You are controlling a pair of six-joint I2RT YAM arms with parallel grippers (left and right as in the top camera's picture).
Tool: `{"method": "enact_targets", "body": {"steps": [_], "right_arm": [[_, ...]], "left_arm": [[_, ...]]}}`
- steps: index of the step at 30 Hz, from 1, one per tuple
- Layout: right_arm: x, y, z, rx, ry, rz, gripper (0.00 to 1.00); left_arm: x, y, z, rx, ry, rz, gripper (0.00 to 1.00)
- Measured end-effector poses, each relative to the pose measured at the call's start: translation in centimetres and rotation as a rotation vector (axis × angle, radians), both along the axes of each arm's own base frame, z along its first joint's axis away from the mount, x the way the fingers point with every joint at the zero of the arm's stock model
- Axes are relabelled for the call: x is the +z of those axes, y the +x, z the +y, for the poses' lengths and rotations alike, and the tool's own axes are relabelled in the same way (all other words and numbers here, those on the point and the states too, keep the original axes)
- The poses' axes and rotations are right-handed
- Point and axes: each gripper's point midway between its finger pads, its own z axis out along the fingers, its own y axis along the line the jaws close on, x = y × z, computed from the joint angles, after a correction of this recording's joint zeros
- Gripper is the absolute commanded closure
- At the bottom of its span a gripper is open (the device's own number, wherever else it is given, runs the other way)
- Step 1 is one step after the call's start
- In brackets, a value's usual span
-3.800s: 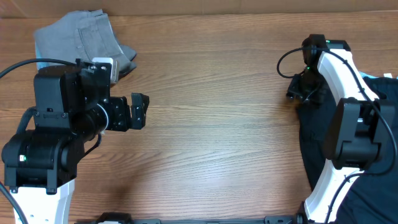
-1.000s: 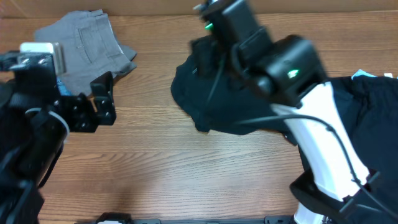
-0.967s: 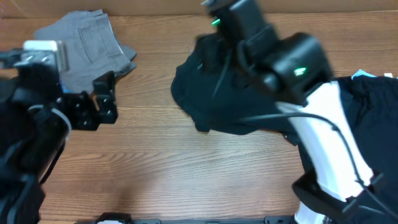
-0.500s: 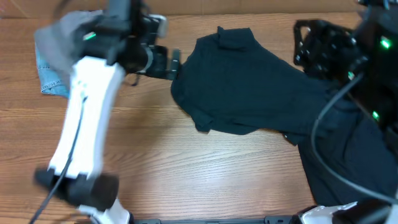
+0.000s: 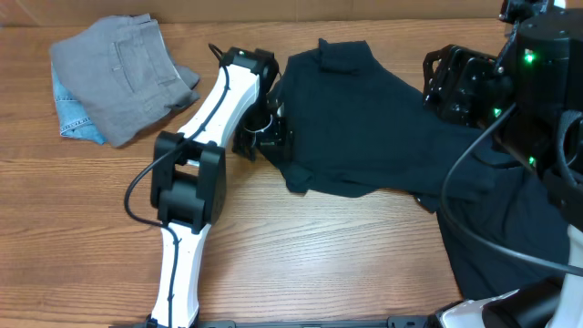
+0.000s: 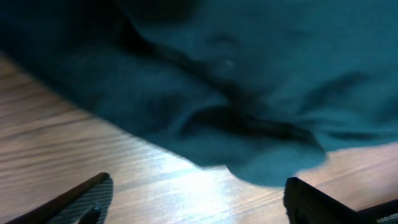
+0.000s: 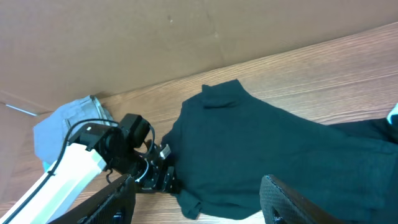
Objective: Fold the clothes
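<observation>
From overhead, a black shirt [image 5: 364,128] lies spread on the tabletop [image 5: 319,255] in the upper middle of the frame. Its lower-right part runs into a heap of dark cloth [image 5: 510,237] at the right edge. The shirt is rumpled, with a collar or sleeve bunched at its top and its lower-left hem curled. The left tool [image 5: 271,138] sits low at the shirt's left edge, probably placed to take hold of that hem and pull it flat. The right tool [image 5: 451,87] hangs above the shirt's upper-right part, apart from the cloth. A folded grey piece [image 5: 118,64] rests in the upper-left corner on a light-blue piece [image 5: 68,114], well apart from the shirt.

In the left wrist view, the left tool [image 6: 198,183] is spread wide with nothing in it. The creased shirt [image 6: 236,74] fills the top, its hem curling onto bare tabletop [image 6: 74,149] just beyond the fingertips.

In the right wrist view, the right tool [image 7: 198,183] is only partly open and holds nothing. It looks down on the shirt [image 7: 261,155], high enough to survey it.
</observation>
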Motion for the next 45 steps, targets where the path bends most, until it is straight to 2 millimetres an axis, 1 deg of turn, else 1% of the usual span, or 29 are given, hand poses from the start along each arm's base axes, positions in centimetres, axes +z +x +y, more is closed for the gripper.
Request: {"method": "enact_targets", "body": {"steps": [1,2,3,4,5,6,8,10,13,15,17,18,19,20,23,24,25,27,29,30,31,34,37,39,41,45], "right_arm": [[0.0,0.0,-0.1,-0.002,-0.002,0.0,0.32],[0.0,0.0,-0.1,-0.005,-0.003,-0.001,0.33],[0.0,0.0,-0.1,-0.007,-0.005,-0.002,0.33],[0.0,0.0,-0.2,-0.009,-0.006,-0.002,0.32],[0.0,0.0,-0.2,-0.01,-0.007,-0.002,0.33],[0.0,0.0,-0.2,-0.01,-0.007,-0.002,0.33],[0.0,0.1,-0.2,-0.012,-0.008,-0.004,0.33],[0.0,0.1,-0.4,-0.019,-0.014,-0.005,0.32],[0.1,0.2,-0.7,-0.032,-0.023,-0.009,0.32],[0.1,0.2,-0.9,-0.043,-0.03,-0.012,0.32],[0.1,0.2,-1.0,-0.049,-0.034,-0.014,0.32],[0.1,0.2,-1.0,-0.05,-0.035,-0.014,0.32],[0.1,0.2,-1.1,-0.051,-0.036,-0.015,0.32],[0.2,0.3,-1.1,-0.053,-0.036,-0.016,0.32],[0.2,0.3,-1.2,-0.056,-0.039,-0.017,0.32],[0.2,0.3,-1.2,-0.056,-0.039,-0.016,0.32],[0.2,0.3,-1.2,-0.057,-0.04,-0.017,0.31],[0.2,0.3,-1.2,-0.059,-0.041,-0.017,0.31],[0.2,0.3,-1.3,-0.062,-0.043,-0.018,0.31],[0.2,0.3,-1.3,-0.063,-0.043,-0.019,0.3],[0.2,0.3,-1.3,-0.064,-0.044,-0.019,0.29],[0.2,0.3,-1.4,-0.066,-0.044,-0.018,0.28],[0.2,0.3,-1.4,-0.066,-0.044,-0.019,0.28],[0.2,0.3,-1.4,-0.066,-0.043,-0.019,0.28],[0.2,0.3,-1.4,-0.066,-0.043,-0.019,0.28],[0.2,0.3,-1.3,-0.066,-0.043,-0.019,0.28]], "left_arm": [[-0.4,-0.1,0.0,0.002,0.003,0.013,0.23],[-0.7,-0.2,0.0,0.009,0.006,0.024,0.32],[-0.9,-0.3,0.0,0.015,0.008,0.029,0.48],[-1.1,-0.2,-0.1,0.022,0.009,0.033,0.62],[-1.2,-0.1,-0.1,0.023,0.007,0.03,0.8],[-1.4,0.0,-0.1,0.025,0.007,0.024,0.95],[-1.4,0.2,-0.2,0.03,0.005,0.019,0.96],[-1.4,0.1,0.0,0.037,0.01,0.024,0.96],[-1.2,-0.2,1.1,0.059,0.033,0.053,0.96],[-1.1,-0.1,2.6,0.085,0.052,0.065,0.96],[-0.9,0.5,4.8,0.131,0.068,0.063,0.96],[-0.6,0.9,5.9,0.156,0.07,0.055,0.82],[0.0,1.5,7.4,0.192,0.066,0.038,0.6],[0.6,2.1,8.4,0.224,0.057,0.016,0.44],[3.5,3.7,11.3,0.306,0.0,-0.073,0.01],[4.5,4.1,11.8,0.326,-0.023,-0.098,0.0],[5.4,4.2,11.9,0.336,-0.047,-0.117,0.0],[6.6,4.4,10.8,0.335,-0.105,-0.134,0.0],[6.9,4.2,8.5,0.293,-0.171,-0.132,0.0],[6.8,4.1,7.5,0.268,-0.19,-0.128,0.04],[6.6,3.9,6.3,0.239,-0.204,-0.12,0.08],[5.1,2.6,2.7,0.177,-0.179,-0.069,0.1],[3.3,1.6,0.1,0.149,-0.115,-0.038,0.16],[2.4,1.3,-1.7,0.14,-0.083,-0.048,0.2],[2.1,1.1,-2.6,0.141,-0.048,-0.058,0.2],[1.7,0.9,-3.0,0.168,0.028,-0.074,0.22]]}}
